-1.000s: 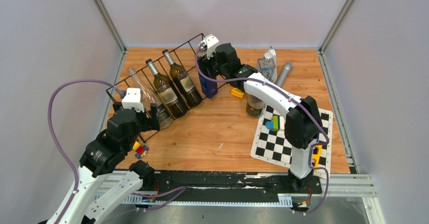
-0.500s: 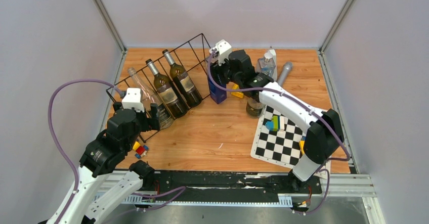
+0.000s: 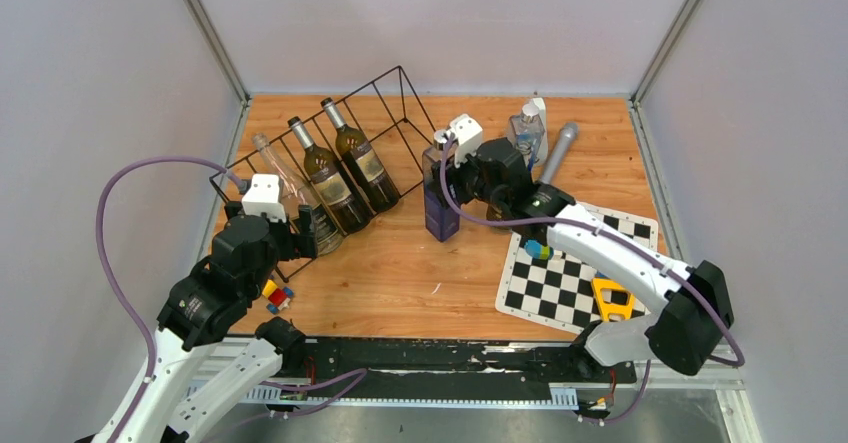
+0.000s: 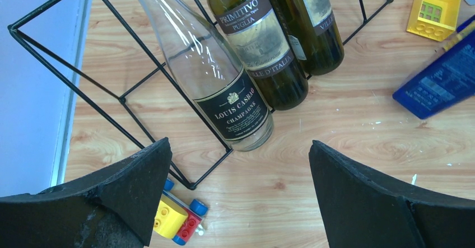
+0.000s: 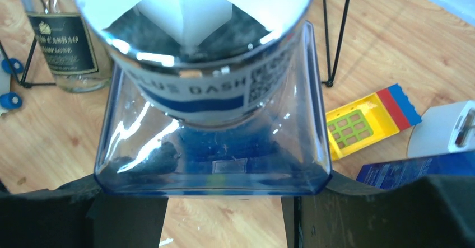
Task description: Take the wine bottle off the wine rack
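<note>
The black wire wine rack [image 3: 401, 70] lies at the back left and holds a clear bottle [image 3: 290, 198] and two dark green bottles [image 3: 330, 178]. My right gripper [image 3: 447, 168] is shut on a square blue wine bottle [image 3: 438, 218], which stands upright in the middle of the table, apart from the rack. In the right wrist view the blue bottle [image 5: 213, 147] fills the space between my fingers [image 5: 56, 214]. My left gripper [image 3: 295, 233] hangs open by the rack's near end. Its fingers [image 4: 112, 197] are wide apart just short of the clear bottle [image 4: 218, 80].
A toy car [image 4: 176, 217] lies under my left gripper. A checkerboard mat [image 3: 575, 283] with a yellow tool [image 3: 610, 298] lies at the right. A clear bottle [image 3: 527, 128] and a grey cylinder [image 3: 558, 148] stand at the back. A yellow block [image 5: 364, 125] is near the blue bottle.
My right arm has carried the blue bottle away from the rack's far end, toward the near right. The left arm has not moved.
</note>
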`<control>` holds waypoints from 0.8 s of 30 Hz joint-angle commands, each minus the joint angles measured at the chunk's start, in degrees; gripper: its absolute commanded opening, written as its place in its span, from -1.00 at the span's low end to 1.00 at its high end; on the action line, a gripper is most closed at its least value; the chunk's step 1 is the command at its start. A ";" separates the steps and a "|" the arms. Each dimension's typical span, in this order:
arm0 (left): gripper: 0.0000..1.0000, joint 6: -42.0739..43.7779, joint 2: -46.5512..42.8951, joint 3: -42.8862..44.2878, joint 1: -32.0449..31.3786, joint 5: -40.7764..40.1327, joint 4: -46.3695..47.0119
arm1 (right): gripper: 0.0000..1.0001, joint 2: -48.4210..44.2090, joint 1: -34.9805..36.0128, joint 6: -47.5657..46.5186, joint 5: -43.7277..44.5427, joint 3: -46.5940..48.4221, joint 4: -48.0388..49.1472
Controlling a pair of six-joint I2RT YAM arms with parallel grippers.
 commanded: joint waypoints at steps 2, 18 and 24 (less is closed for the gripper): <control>1.00 0.93 0.41 -0.45 0.21 0.29 2.40 | -1.00 -9.06 1.61 3.13 0.80 -4.21 10.52; 1.00 1.04 1.03 -0.45 0.24 0.72 2.57 | -0.94 -18.23 4.86 4.36 0.41 -15.86 9.52; 1.00 1.09 1.34 -0.45 0.22 1.00 2.56 | -0.96 -21.30 5.03 5.86 7.43 -18.20 7.69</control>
